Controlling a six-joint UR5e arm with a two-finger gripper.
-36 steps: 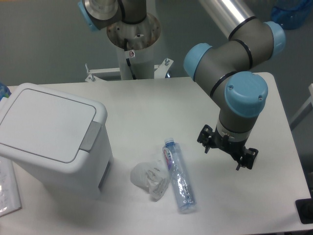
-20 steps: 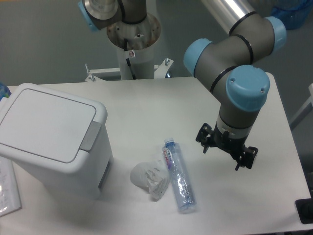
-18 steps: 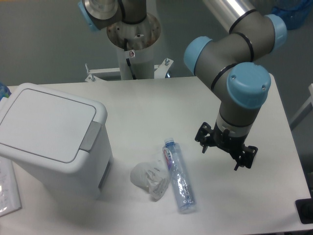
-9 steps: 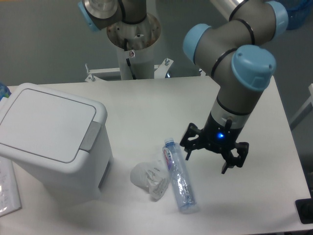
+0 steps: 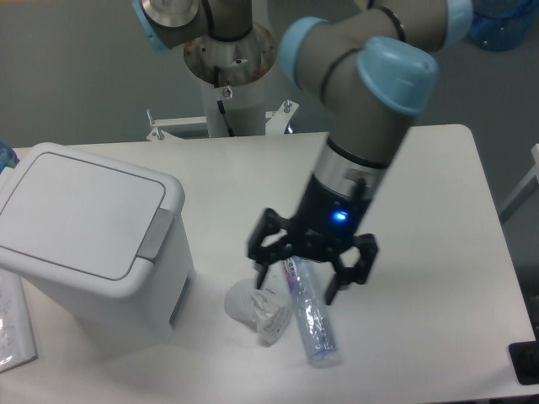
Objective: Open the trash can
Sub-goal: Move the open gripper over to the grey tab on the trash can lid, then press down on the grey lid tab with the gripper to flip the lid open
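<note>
The trash can [image 5: 88, 244] is a large white bin at the left of the table. Its flat lid [image 5: 76, 210] lies shut, with a grey latch tab [image 5: 155, 236] on the right edge. My gripper [image 5: 301, 280] hangs open above the middle of the table, right of the bin and apart from it. Its black fingers [image 5: 345, 275] spread over the top of a clear plastic bottle [image 5: 309, 313], with nothing held between them.
A crumpled white bag [image 5: 257, 306] lies beside the bottle, between gripper and bin. A sheet of paper [image 5: 13, 324] lies at the left table edge. The arm's base column [image 5: 227, 76] stands behind the table. A dark object [image 5: 526, 362] sits at the right front corner.
The arm has swung left across the table, from the right side to above the bottle and bag. A blue light on the wrist now shows. The bin's lid stays shut.
</note>
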